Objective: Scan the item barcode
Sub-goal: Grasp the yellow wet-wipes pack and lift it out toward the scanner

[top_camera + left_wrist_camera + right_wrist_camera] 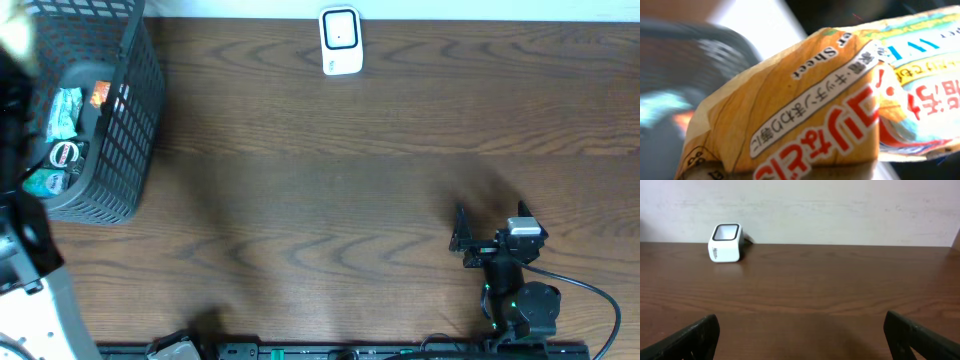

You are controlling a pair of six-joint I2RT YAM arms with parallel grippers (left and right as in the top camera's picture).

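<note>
Left wrist view: we cannot see the left fingers themselves. They are closed right down, and the orange packet fills the frame hard against the lens, so we read it as gripped between them. The packet is crumpled, with red and black Japanese lettering and a pale blue-and-white panel at its right end. Behind it on the left is a dark blur, the basket.

Overhead view: the left arm sits at the far left edge, blurred, reaching over the basket's near side. We cannot pick out the held packet from here. The basket is dark mesh and stands at the left end of the desk. Inside it are teal packets, a round red-and-white item and a scrap of orange.

The right fingers are spread as wide as they go, with nothing between them. They sit low at the near right of the desk and point toward its far edge. They do not touch the wood.

The scanner is white and upright at the far edge of the desk, well apart from both arms. In the right wrist view it stands ahead and to the left, against a pale wall.
</note>
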